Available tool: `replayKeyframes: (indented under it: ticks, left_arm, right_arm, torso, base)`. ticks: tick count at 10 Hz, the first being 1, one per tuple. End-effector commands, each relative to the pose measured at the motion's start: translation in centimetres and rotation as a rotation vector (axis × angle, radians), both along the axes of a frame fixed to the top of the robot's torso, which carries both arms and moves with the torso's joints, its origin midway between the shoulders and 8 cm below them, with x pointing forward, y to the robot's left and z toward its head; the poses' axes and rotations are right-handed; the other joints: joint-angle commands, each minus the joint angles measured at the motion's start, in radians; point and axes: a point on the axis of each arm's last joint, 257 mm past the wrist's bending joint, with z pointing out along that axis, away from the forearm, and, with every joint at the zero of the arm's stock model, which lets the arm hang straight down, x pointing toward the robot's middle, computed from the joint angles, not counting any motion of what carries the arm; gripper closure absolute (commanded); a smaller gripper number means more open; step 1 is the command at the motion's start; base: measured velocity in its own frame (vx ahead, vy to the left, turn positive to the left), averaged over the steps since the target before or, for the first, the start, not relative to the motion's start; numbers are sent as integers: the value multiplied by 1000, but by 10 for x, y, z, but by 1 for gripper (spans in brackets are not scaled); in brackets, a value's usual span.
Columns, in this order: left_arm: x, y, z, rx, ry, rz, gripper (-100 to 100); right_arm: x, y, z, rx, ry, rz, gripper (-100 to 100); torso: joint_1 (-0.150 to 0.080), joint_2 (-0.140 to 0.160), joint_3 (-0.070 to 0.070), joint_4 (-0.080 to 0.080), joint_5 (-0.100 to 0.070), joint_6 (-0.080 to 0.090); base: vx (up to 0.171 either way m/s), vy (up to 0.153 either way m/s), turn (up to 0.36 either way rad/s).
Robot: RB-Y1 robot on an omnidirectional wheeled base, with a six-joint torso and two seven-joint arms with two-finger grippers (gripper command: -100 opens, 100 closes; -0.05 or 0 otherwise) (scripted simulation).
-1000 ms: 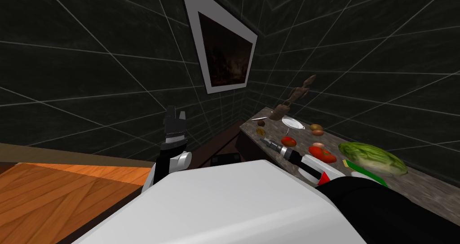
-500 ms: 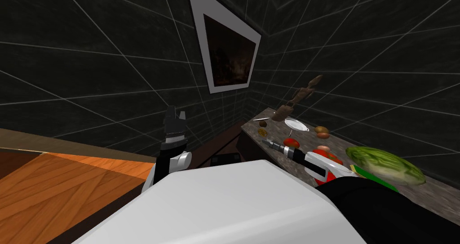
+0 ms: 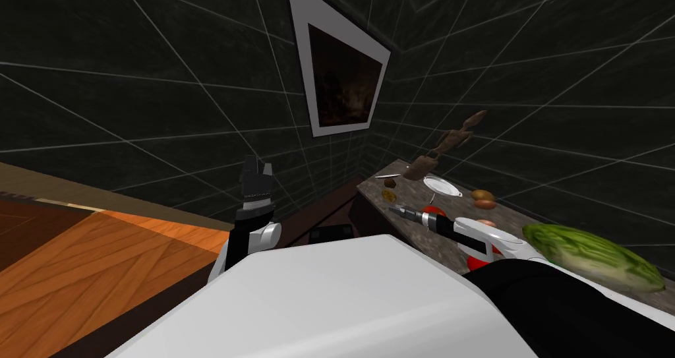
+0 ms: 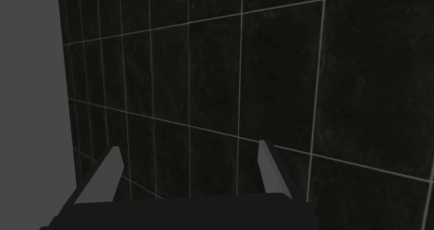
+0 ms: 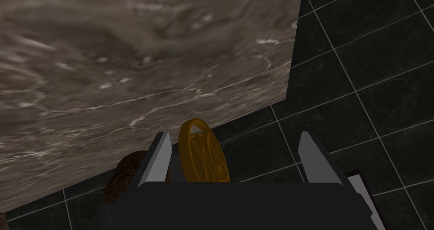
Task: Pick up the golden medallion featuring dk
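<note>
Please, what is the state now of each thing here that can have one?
left gripper: open, empty, raised.
right gripper: open, near the end of the counter.
golden medallion: just beyond the right gripper's fingertips, not clamped.
lettuce: whole, lying on the counter.

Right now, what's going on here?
The right end effector is at the marbled counter, fingers open, with the golden medallion standing on edge just beyond their tips and not yet gripped. A brown lump sits near the medallion. The left end effector is open, raised near the dark tiled wall.
</note>
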Motion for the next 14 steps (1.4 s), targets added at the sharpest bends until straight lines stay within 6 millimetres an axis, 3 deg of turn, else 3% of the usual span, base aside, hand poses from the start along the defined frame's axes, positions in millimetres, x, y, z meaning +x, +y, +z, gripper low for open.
replayKeyframes:
  ticks: [1, 9, 14]
  left_arm:
    - [0, 0, 0, 0, 0, 0, 0]
    - [0, 0, 0, 0, 0, 0, 0]
    - [0, 0, 0, 0, 0, 0, 0]
  right_arm:
    - [0, -8, 1, -33, 19, 19, -100]
    - [-7, -64, 8, -233, 144, 113, -100]
    - [-4, -94, 24, -349, 199, 169, -100]
  torso:
    - [0, 0, 0, 0, 0, 0]
    - [1, 0, 0, 0, 0, 0]
    - [1, 0, 0, 0, 0, 1]
  base:
    - [-8, 18, 49]
    - [-4, 28, 82]
    - [0, 30, 70]
